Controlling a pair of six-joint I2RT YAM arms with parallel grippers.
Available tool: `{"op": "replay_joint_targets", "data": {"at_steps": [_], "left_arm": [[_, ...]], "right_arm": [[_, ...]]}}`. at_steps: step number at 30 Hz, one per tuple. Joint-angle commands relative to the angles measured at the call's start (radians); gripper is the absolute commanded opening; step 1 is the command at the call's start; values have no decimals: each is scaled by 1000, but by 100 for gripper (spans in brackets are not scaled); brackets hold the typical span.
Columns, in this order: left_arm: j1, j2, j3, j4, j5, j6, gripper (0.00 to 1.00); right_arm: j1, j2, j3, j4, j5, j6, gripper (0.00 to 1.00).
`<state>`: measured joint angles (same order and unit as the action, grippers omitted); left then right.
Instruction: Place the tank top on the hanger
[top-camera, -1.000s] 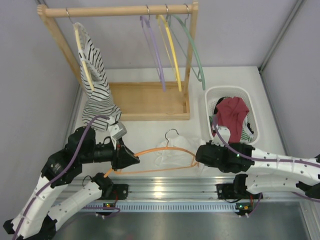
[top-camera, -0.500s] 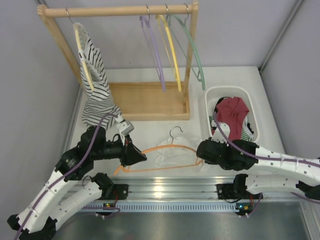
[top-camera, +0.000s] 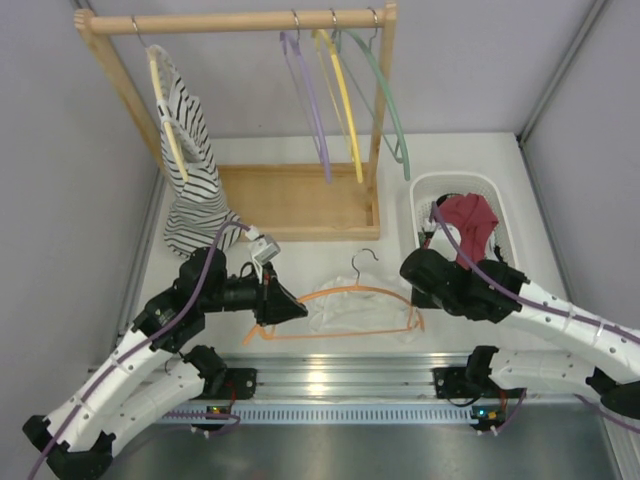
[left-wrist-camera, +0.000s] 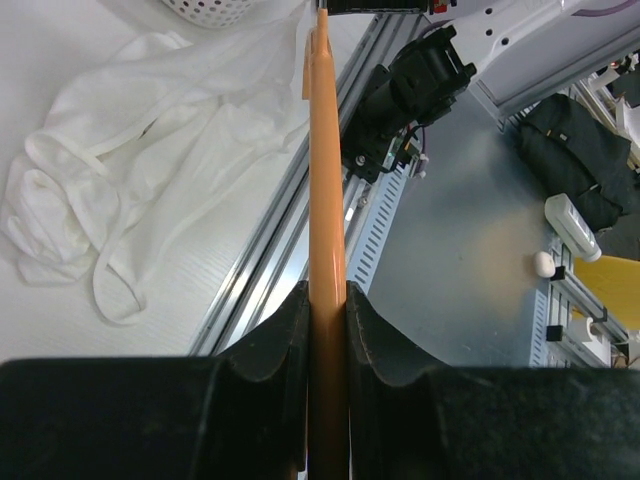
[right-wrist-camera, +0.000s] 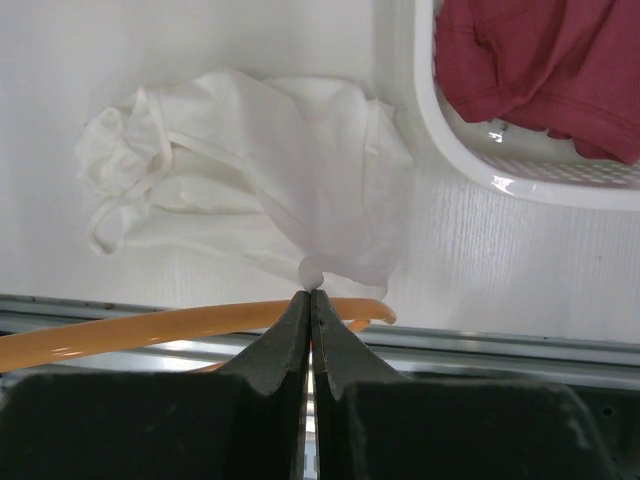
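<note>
Crumpled white tank top (right-wrist-camera: 250, 170); thin orange hanger (left-wrist-camera: 325, 160) crosses it.

**Clothes rack, spare hangers and a laundry basket, set out on a white table (top-camera: 300, 255).**

A wooden rack (top-camera: 235, 20) is seen well beyond the left pincer (top-camera: 295, 312). A black-and-white striped top (top-camera: 195, 190) is hung on a pale hanger (top-camera: 160, 85) at the rack's left end, beyond that pincer and to its left. A purple hanger (top-camera: 310, 100), a yellow hanger (top-camera: 345, 105) and a green hanger (top-camera: 390, 110) are hung side by side at the rail's other end. A wooden base board (top-camera: 295, 200) is laid beneath the rail. A white basket (top-camera: 452, 177) is placed just beyond the right pincer (right-wrist-camera: 311, 292), to its right, and a dark red garment (top-camera: 467, 215) is piled inside it. An aluminium rail (top-camera: 340, 370) is run along the table's near edge, on the near side of both pincers.
</note>
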<state>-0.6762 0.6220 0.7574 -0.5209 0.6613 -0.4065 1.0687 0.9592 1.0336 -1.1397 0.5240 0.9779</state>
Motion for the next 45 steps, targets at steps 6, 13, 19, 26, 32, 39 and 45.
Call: {"op": "replay_joint_targets", "data": {"at_steps": [6,13,19,26,32,39,45], "left_arm": [[-29,-11,-112,357,-9,-135,0],[-77,2,-148,441,-92,-143,0],[-170,71,-199,605,-153,-169,0],[-328,163,-236,762,-302,-147,0],[-341,189,-282,890,-332,-164,0],[-342,228,-309,1015,-252,-196,0],[-341,212,-313,1019,-229,-195,0]], "right_arm": [[-15,58,121,80,-50,-136,0],[-30,52,148,63,-67,-176,0],[-42,50,155,72,-74,-188,0],[-67,39,149,77,-90,-212,0],[-91,16,115,78,-90,-223,0],[-136,-19,74,127,-104,-257,1],[-179,-34,63,133,-117,-281,18]]}}
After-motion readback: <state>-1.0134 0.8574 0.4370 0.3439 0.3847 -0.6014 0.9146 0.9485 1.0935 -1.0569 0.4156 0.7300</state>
